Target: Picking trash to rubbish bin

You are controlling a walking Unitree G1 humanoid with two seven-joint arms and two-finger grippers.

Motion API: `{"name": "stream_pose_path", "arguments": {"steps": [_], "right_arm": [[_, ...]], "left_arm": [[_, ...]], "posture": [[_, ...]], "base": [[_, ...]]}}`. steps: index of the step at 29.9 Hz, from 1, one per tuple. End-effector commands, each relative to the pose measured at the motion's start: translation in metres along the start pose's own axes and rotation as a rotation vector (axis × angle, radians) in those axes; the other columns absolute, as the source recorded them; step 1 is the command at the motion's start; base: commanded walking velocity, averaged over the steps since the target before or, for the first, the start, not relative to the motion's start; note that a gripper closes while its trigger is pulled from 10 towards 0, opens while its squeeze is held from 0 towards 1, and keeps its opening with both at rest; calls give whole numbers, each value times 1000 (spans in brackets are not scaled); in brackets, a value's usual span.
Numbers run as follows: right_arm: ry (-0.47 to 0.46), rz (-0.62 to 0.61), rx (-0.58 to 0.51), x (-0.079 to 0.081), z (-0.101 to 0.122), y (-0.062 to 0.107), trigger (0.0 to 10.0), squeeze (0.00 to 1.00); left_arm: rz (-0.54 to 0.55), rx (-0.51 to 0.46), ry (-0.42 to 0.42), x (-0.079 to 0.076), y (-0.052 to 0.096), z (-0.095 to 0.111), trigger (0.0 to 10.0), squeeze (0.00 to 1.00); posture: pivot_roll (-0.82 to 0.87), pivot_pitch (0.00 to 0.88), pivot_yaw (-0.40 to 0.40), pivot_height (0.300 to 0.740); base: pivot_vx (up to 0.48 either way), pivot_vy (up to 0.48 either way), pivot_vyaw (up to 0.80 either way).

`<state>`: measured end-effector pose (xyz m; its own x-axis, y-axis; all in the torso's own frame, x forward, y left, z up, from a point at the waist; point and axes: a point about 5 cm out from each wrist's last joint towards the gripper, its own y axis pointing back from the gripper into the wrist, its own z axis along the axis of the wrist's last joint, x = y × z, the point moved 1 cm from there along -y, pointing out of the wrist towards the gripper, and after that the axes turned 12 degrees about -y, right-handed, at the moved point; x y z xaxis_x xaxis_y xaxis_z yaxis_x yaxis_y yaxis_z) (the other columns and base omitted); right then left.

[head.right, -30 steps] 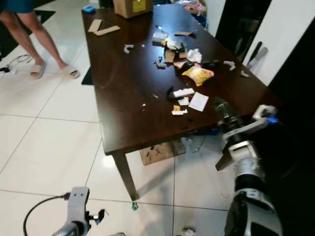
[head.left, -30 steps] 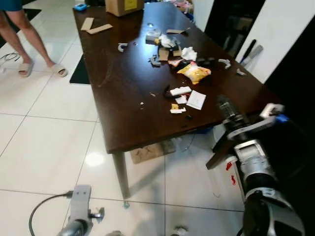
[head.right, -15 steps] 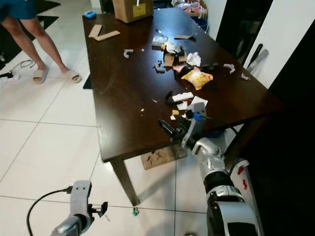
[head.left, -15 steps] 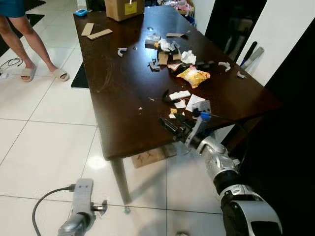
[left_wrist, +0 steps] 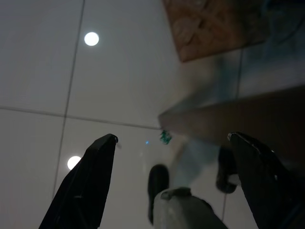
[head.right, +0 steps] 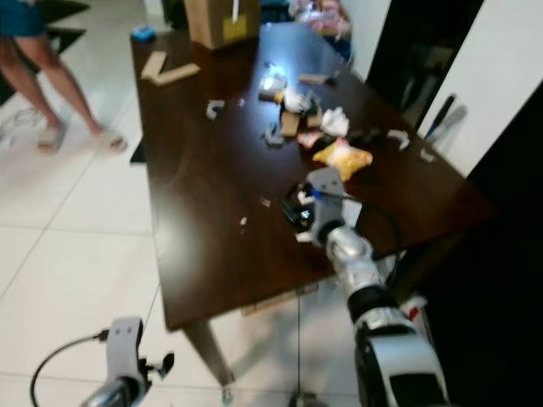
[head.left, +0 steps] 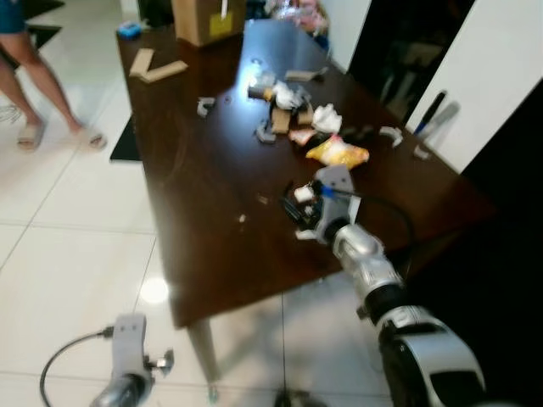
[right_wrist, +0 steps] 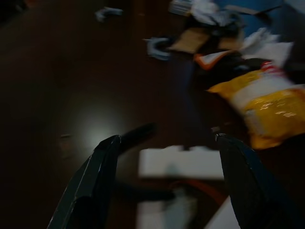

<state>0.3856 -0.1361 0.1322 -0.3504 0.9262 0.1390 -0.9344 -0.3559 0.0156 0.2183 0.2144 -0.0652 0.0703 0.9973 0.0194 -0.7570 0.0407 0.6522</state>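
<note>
Trash lies scattered over the dark wooden table (head.left: 195,212): a yellow snack bag (head.left: 338,153), crumpled white tissue (head.left: 325,117), cardboard bits (head.left: 280,120) and white scraps. My right gripper (head.left: 302,202) reaches over the table's near part, low above the white scraps. In the right wrist view the right gripper (right_wrist: 167,138) is open, with a white strip (right_wrist: 181,162) lying on the table between its fingers and the yellow snack bag (right_wrist: 267,102) just beyond. My left gripper (left_wrist: 172,137) hangs open above the floor by a table leg (left_wrist: 224,114).
A cardboard box (head.left: 199,17) and two flat cardboard strips (head.left: 153,66) sit at the table's far end. A person's legs (head.left: 34,76) stand on the white tiles at far left. Brown cardboard (left_wrist: 209,28) lies on the floor under the table. Dark wall and doorway on the right.
My right arm has swung from beside the table to over the tabletop, onto the white scraps. The camera has shifted and blurred. The left arm still hangs.
</note>
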Motion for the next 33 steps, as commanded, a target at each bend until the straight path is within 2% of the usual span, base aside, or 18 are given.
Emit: {"name": "stream_pose_path", "arguments": {"steps": [1,4,9,18,26,31,33], "right_arm": [[10,-7,-1,4,-2,-1,10000,0],[11,-32,-22,2,4,-3,10000,0],[18,-62,-55,-2,13,-5,10000,0],[52,-76,-41,-1,16,-8,10000,0],[129,-76,28,11,8,-14,10000,0],[239,30,144,18,-6,-12,10000,0],[242,74,174,19,-9,-11,10000,0]], "left_arm": [[-3,51,18,-2,5,-16,10000,0],[0,50,19,-2,4,-15,10000,0],[28,59,26,0,4,-15,10000,0],[23,56,20,0,5,-16,10000,0],[28,65,12,-1,6,-20,10000,0],[26,69,10,-3,7,-23,10000,0],[26,70,12,-3,7,-23,10000,0]], "posture": [[134,95,-40,740],[133,97,-42,740],[133,98,-40,740],[136,105,-41,740],[135,116,-44,740],[140,125,-51,740],[139,129,-54,740]], "base": [[364,0,0],[360,0,0],[0,0,0],[0,0,0],[0,0,0],[0,0,0],[0,0,0]]}}
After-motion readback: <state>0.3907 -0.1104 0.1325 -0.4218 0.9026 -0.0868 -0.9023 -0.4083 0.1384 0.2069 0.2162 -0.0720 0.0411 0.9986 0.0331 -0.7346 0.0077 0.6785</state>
